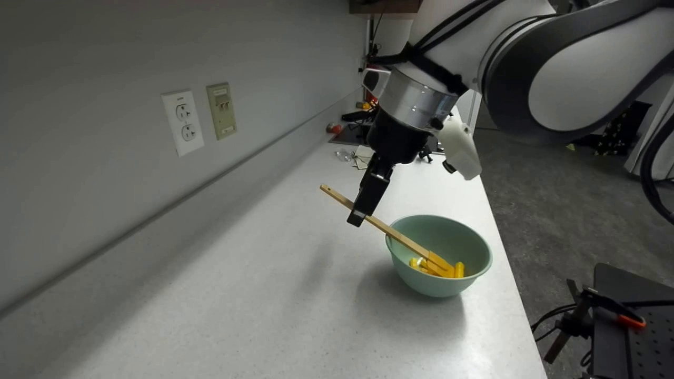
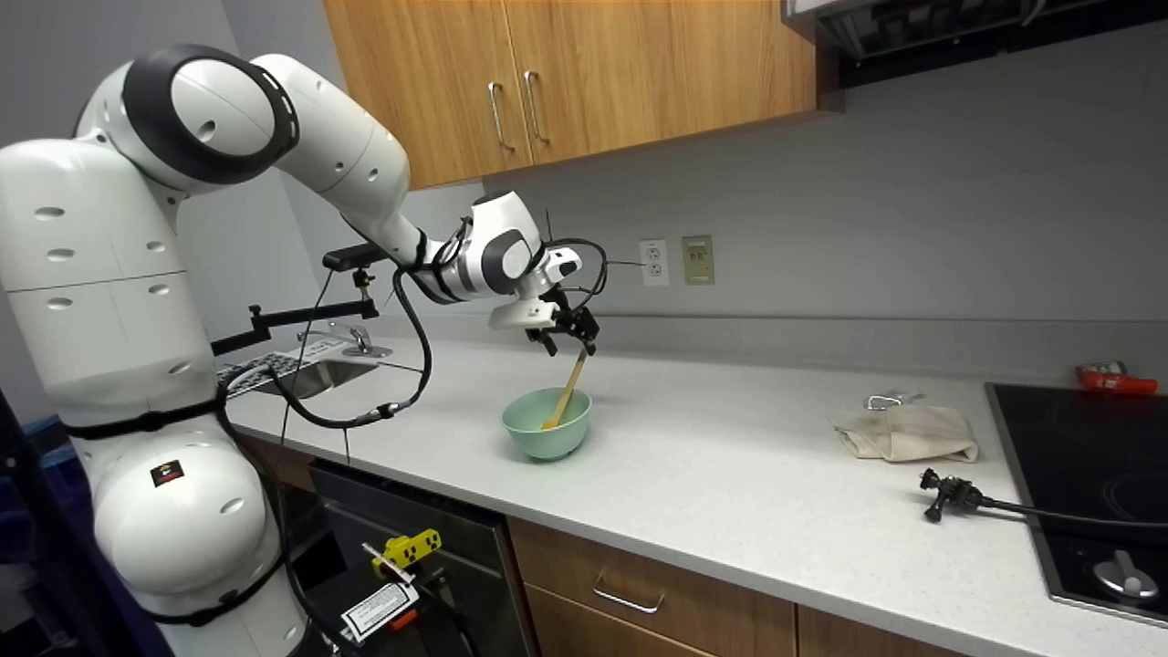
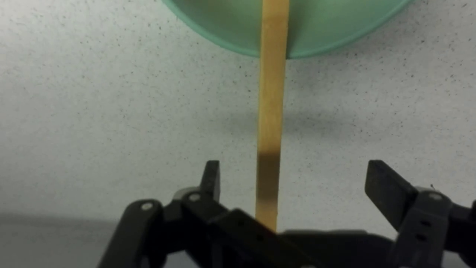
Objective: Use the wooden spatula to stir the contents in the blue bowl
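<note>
The blue bowl (image 1: 429, 287) stands on the white counter near its front edge. It also shows in an exterior view (image 2: 547, 445) and in the wrist view (image 3: 219, 22). The contents (image 1: 459, 270) are yellow bits at its bottom. The wooden spatula (image 1: 401, 239) leans on the bowl's rim with its blade among the bits and its handle sticking out toward the wall. My gripper (image 3: 292, 173) is open, with its fingers on either side of the spatula's handle (image 3: 270, 108). The handle is nearer the left finger in the wrist view, with gaps on both sides. The handle's end is hidden there.
The wall with outlet plates (image 1: 182, 122) rises behind the counter. A folded cloth (image 2: 908, 433), a black clamp mount (image 2: 954, 495) and a black cooktop (image 2: 1095, 456) lie farther along. A sink (image 2: 324, 376) is at the opposite end. Wooden cabinets (image 2: 639, 82) hang above.
</note>
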### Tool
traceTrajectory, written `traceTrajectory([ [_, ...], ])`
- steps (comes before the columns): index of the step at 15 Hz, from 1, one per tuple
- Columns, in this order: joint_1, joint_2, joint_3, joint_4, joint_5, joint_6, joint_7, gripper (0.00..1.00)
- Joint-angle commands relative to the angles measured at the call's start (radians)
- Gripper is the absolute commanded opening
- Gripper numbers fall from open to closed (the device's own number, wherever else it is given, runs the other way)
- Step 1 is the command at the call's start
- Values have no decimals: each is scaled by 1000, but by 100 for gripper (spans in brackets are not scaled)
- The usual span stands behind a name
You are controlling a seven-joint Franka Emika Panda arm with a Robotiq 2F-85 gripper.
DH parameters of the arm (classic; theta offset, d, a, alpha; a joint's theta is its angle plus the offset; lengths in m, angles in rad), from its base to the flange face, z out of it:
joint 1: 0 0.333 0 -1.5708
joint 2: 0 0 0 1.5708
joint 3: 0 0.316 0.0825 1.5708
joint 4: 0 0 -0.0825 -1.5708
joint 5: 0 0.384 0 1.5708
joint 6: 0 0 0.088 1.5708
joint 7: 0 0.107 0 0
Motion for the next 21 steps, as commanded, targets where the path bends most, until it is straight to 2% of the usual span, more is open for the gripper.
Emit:
traceTrajectory([
  [1,15,33,-14,16,-99,71,41,100],
  [7,14,56,-9,45,-96,74,18,100],
  [8,14,55,-9,48,-93,74,16,95],
  [9,12,55,-8,52,-87,75,14,77],
  [11,7,54,-5,56,-69,71,5,68],
  [15,3,58,-7,49,-51,71,0,36],
  [16,1,60,-7,49,-43,67,-1,30],
  [17,1,62,-8,49,-41,67,2,30],
  [19,-1,67,-8,50,-28,66,1,5],
  [20,-1,67,-8,49,-24,68,1,0],
  [21,-1,66,-8,48,-21,69,1,0],
])
